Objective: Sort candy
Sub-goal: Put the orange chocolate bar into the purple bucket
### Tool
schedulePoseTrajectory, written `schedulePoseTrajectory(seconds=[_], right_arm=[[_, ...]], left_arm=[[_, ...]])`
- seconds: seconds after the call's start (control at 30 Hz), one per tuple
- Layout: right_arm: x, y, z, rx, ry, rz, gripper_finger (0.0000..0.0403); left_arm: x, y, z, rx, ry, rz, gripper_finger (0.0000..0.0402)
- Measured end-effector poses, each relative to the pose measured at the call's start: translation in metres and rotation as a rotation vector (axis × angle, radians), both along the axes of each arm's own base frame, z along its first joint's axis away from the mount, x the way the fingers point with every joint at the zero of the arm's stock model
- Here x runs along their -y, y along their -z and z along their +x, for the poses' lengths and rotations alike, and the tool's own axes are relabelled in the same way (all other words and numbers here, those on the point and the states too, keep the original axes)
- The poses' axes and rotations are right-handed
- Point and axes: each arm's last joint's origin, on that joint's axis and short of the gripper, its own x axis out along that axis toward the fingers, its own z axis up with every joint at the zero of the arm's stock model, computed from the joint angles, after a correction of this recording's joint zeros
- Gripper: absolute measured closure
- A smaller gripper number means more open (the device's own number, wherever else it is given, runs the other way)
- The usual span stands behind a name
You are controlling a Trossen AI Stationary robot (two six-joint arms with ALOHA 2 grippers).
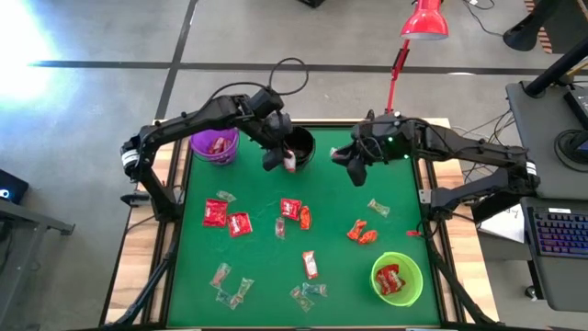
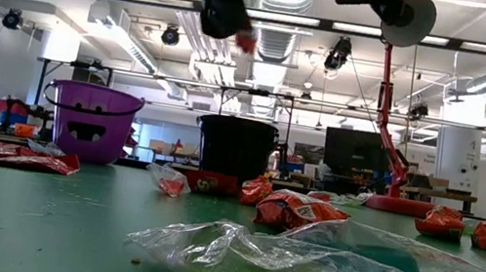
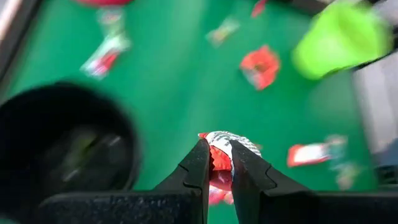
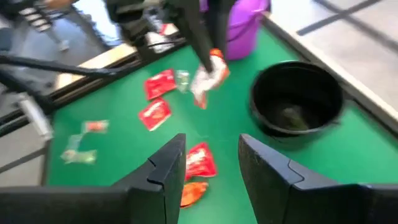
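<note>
From above, the left gripper [image 1: 288, 162] hangs beside the black bowl [image 1: 303, 142], one of three bowls among roughly fifteen loose candy pieces on the worktop; its wrist view shows jaws pinching a red-and-white candy [image 3: 221, 152], probably awaiting release, while the right gripper [image 4: 211, 158] waits agape
</note>
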Motion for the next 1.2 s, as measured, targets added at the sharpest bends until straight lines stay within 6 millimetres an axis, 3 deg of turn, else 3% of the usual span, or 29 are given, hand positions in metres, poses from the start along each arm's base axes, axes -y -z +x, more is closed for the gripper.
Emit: schedulePoseTrajectory(seconds=[0.23, 0.53, 0.77, 1.2], right_arm=[[0.001, -0.002, -0.004, 0.001, 0.084, 0.006, 0.0266], [0.002, 0.001, -0.002, -0.006, 0.101, 0.033, 0.0266], [0.002, 0.001, -0.001, -0.008, 0.099, 0.029, 0.0267], [0.002, 0.001, -0.001, -0.009, 0.099, 0.026, 0.0266]], left_arm=[[-0.005, 0.008, -0.014, -0.220, -0.105, 0.187, 0.0378], [-0.023, 0.013, -0.035, -0.414, -0.228, 0.281, 0.0378], [-0.044, 0.011, -0.056, -0.459, -0.286, 0.268, 0.0378], [-0.081, 0.001, -0.115, -0.582, -0.460, 0.234, 0.0378]])
